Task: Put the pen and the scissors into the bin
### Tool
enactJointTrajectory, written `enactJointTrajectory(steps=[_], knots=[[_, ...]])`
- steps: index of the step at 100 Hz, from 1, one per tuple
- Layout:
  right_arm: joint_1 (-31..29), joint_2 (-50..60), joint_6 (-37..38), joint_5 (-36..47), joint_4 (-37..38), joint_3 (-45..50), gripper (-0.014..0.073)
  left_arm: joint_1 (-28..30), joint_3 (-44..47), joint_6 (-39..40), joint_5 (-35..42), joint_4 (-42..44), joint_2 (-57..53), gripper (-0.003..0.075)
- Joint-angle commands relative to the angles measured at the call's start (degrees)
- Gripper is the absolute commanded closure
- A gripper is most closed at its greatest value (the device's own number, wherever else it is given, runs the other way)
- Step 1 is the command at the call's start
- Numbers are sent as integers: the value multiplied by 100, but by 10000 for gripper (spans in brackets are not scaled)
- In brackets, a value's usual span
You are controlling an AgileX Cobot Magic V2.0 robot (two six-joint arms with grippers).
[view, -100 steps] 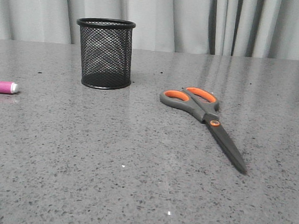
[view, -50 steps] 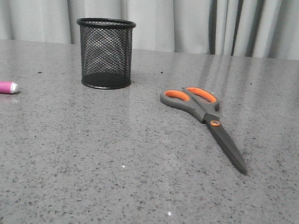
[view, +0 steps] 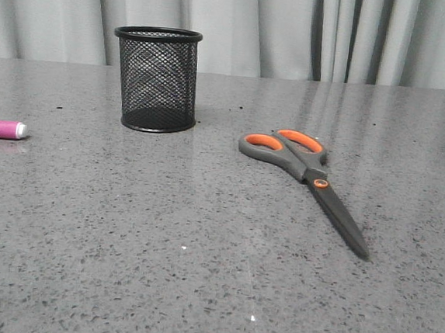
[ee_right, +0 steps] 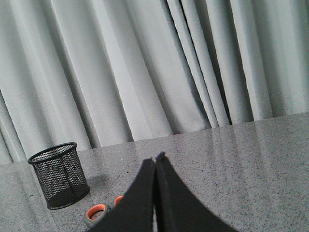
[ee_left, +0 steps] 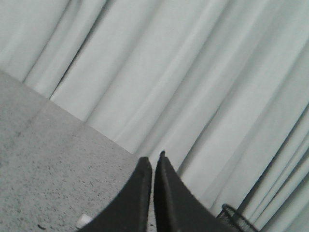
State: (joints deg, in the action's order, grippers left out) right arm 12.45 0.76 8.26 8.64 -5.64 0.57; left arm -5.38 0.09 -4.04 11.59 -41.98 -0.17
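The black mesh bin (view: pixel 156 79) stands upright at the back left of the grey table. The scissors (view: pixel 307 174) lie flat to its right, orange-lined handles toward the bin, blades pointing to the front right. The pink pen (view: pixel 0 128) lies at the left edge, white tip pointing right, partly cut off. No gripper shows in the front view. My left gripper (ee_left: pixel 152 162) is shut and empty; the pen's white tip (ee_left: pixel 83 221) and the bin's rim (ee_left: pixel 236 217) show beside it. My right gripper (ee_right: pixel 155 159) is shut and empty, above the scissors' handles (ee_right: pixel 97 213), with the bin (ee_right: pixel 59 175) further off.
A pale grey curtain (view: pixel 297 29) hangs along the table's far edge. The speckled grey tabletop (view: pixel 159 262) stretches to the front of the front view.
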Motion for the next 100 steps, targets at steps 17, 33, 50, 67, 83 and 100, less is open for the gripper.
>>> enactJointTrajectory(steps=[17, 33, 50, 67, 83, 100], knots=[[-9, -30, 39, -864, -355, -682, 640, -18, -530, 40, -1395, 183, -14, 543], [-9, -624, 39, -1649, -355, -1356, 500, -18, -1383, -15, -2347, 763, 557, 323], [-9, -1624, 39, -2443, -355, -2045, 207, -18, -2311, -37, -3511, 1332, 1486, 449], [-9, -2792, -190, -3493, -332, -2768, 195, -18, -3194, -628, -4557, 1709, 2481, 580], [-9, -3437, -509, -3648, -332, -3147, 195, -18, -4004, -1624, -5343, 2030, 3424, 567], [60, -3612, -534, -3286, -332, -3206, 195, -18, -4876, -2430, -5981, 2476, 4593, 507]])
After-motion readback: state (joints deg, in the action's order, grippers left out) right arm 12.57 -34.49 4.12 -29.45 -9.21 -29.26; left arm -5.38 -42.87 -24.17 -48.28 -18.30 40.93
